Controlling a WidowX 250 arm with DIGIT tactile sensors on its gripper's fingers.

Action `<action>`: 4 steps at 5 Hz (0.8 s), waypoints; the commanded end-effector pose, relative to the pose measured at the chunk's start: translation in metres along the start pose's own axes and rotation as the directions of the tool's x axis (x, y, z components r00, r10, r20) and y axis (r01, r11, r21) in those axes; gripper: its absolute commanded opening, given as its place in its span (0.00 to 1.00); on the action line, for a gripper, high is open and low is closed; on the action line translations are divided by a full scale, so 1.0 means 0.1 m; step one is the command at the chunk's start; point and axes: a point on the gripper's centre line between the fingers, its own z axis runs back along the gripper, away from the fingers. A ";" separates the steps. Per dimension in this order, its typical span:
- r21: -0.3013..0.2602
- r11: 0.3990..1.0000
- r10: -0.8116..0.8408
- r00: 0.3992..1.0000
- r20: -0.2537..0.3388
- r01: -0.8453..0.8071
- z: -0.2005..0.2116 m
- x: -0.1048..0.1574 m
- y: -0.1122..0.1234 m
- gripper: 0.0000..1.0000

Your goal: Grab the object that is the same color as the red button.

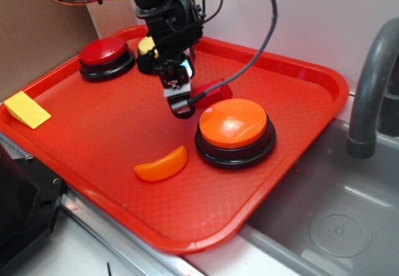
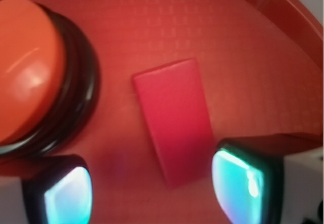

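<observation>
The dark-red wedge block (image 1: 215, 93) lies on the red tray (image 1: 100, 133), just behind the orange button. In the wrist view the block (image 2: 174, 118) is a red slab below and between my fingers, closer to the right fingertip (image 2: 238, 188) than to the left one (image 2: 68, 196). My gripper (image 1: 177, 98) hovers low over the tray, just left of the block, jaws open and empty. It shows in the wrist view too (image 2: 152, 191). The red button (image 1: 105, 55), a dark-red dome on a black base, sits at the tray's far left corner.
A large orange-domed button (image 1: 235, 129) stands right of the gripper, also in the wrist view (image 2: 30, 67). An orange crescent (image 1: 162, 166) lies in front. A yellow wedge (image 1: 27, 109) rests on the left rim. A yellow-domed button (image 1: 147, 47) is behind the arm. A sink and grey faucet (image 1: 371, 76) are at right.
</observation>
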 end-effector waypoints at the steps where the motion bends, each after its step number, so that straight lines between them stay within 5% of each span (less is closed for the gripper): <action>1: 0.039 0.998 -0.045 0.997 0.069 0.042 0.05 0.20 0.05 1.00; 3: 0.012 0.996 -0.091 0.994 0.055 0.091 -0.16 0.27 0.00 1.00; 4: 0.012 0.995 -0.095 0.994 0.052 0.095 -0.19 0.28 0.00 0.79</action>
